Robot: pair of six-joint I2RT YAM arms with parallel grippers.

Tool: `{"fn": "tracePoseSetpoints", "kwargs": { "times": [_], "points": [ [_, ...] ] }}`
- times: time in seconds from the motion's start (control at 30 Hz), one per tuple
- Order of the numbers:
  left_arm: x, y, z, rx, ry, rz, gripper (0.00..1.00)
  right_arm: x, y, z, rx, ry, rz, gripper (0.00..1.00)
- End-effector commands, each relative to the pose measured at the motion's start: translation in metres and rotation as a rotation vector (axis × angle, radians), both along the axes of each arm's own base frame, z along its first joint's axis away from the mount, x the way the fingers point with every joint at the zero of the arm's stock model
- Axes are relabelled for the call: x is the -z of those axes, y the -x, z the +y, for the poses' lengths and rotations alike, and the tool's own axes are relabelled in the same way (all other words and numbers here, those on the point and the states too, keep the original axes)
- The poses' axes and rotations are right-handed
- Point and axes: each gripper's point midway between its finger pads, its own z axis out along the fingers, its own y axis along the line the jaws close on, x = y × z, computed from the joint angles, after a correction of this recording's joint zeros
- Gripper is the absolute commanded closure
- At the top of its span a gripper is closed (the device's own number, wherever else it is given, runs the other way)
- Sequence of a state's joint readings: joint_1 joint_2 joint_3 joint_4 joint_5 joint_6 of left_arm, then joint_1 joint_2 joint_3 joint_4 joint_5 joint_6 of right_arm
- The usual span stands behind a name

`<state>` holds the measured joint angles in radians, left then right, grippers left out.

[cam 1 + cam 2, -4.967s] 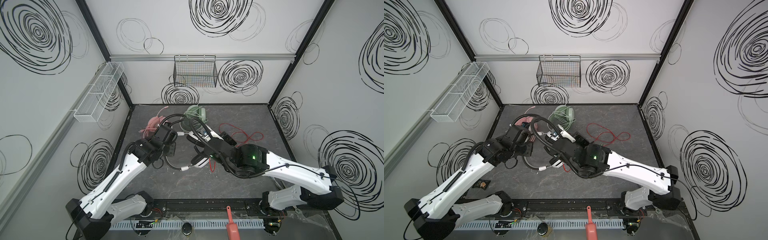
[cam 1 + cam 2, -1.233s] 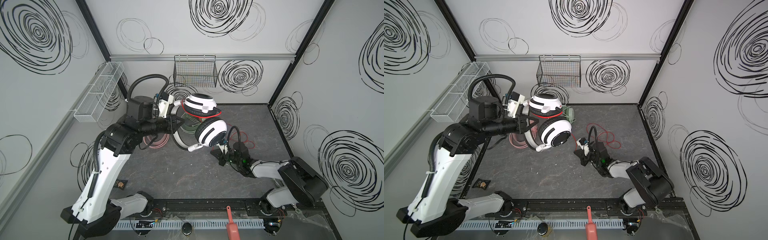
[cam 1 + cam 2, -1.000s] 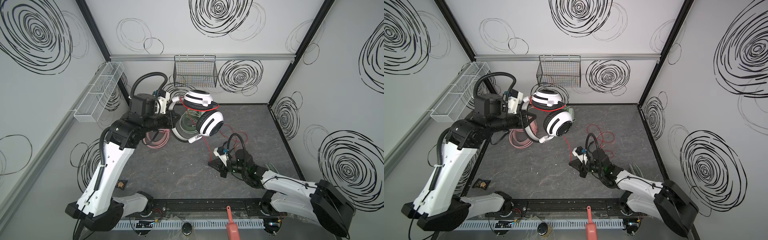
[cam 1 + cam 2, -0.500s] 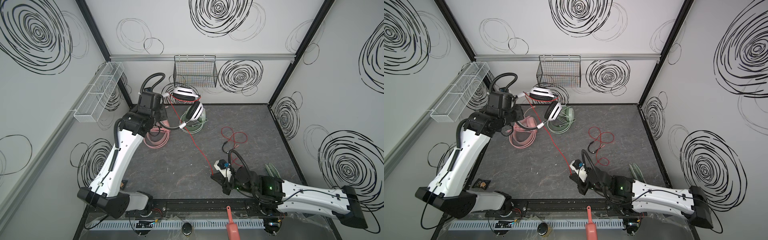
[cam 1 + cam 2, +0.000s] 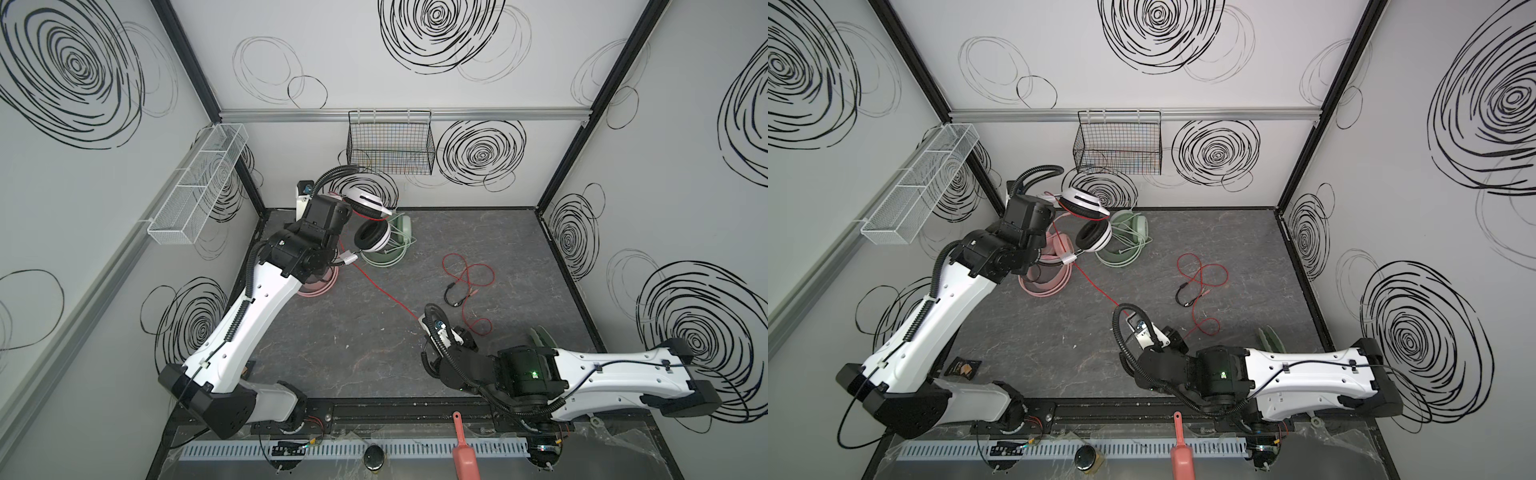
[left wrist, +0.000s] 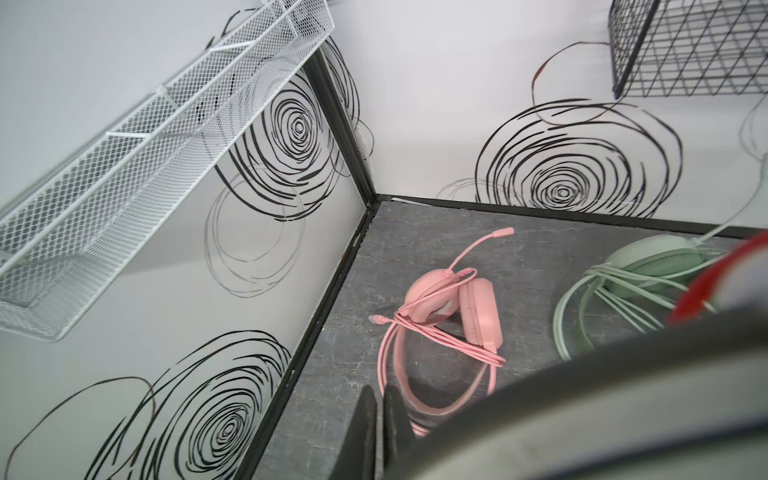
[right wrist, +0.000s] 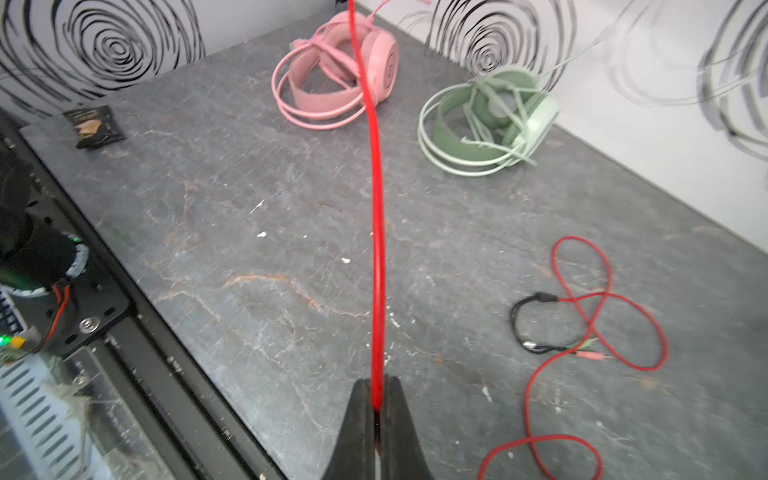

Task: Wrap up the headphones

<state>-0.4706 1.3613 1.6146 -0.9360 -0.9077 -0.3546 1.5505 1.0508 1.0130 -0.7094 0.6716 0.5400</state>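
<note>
Diagonally, white headset's (image 5: pixel 371 240) red cable (image 5: pixel 382 290) crosses bare table (image 5: pixel 353 353) middle.

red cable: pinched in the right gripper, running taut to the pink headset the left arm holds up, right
Wrong headset: in both top views the left arm holds up the white-and-black headset; the pink headset lies on the table. Red cable, right gripper: correct.

A grey marbled tabletop (image 5: pixel 353 345) lay between white walls drawn with black swirls. At 12 o'clock a black wire basket (image 5: pixel 390 149) hung on the back wall, and at 10 o'clock a white mesh tray (image 5: pixel 199 183) hung on the side wall. A dark packet (image 5: pixel 963 368) lay flat near 8 o'clock. Past the 6 o'clock edge sat a slotted strip (image 5: pixel 332 449), a black round cap (image 5: pixel 374 456) and a red scoop (image 5: pixel 466 457). A pale green ridged piece (image 5: pixel 1271 338) stood at 4 o'clock.
</note>
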Motion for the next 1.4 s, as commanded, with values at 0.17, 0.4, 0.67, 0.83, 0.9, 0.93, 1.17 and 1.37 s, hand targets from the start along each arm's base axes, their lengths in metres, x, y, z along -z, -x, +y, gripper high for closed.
{"fn": "tracePoseSetpoints", "kwargs": {
  "times": [0.17,0.4,0.67,0.83,0.9,0.93,1.17,1.37],
  "points": [
    [-0.023,0.004,0.015,-0.072,0.078,-0.123,1.00,-0.051,-0.023,-0.063,0.241,0.015,-0.188,1.00],
    [-0.012,0.000,0.025,-0.066,0.146,-0.095,1.00,-0.046,-0.022,-0.060,0.236,0.038,-0.192,1.00],
    [-0.008,0.004,0.014,-0.070,0.057,-0.077,1.00,-0.079,-0.020,-0.056,0.196,0.079,-0.276,1.00],
    [0.028,0.010,-0.051,0.181,0.116,0.051,1.00,-0.127,-0.032,-0.049,0.175,0.139,-0.492,1.00],
    [0.048,0.021,-0.087,0.336,0.135,0.131,1.00,-0.144,-0.043,-0.048,0.132,0.145,-0.540,1.00],
    [0.057,0.028,-0.100,0.387,0.128,0.164,1.00,-0.151,-0.047,-0.048,0.113,0.132,-0.557,1.00],
    [0.100,0.092,-0.161,0.658,0.076,0.329,1.00,-0.161,-0.078,-0.045,-0.004,0.252,-0.649,1.00],
    [0.096,0.135,-0.198,0.869,0.155,0.352,1.00,-0.140,-0.111,-0.052,-0.018,0.242,-0.595,1.00]
  ]
}}
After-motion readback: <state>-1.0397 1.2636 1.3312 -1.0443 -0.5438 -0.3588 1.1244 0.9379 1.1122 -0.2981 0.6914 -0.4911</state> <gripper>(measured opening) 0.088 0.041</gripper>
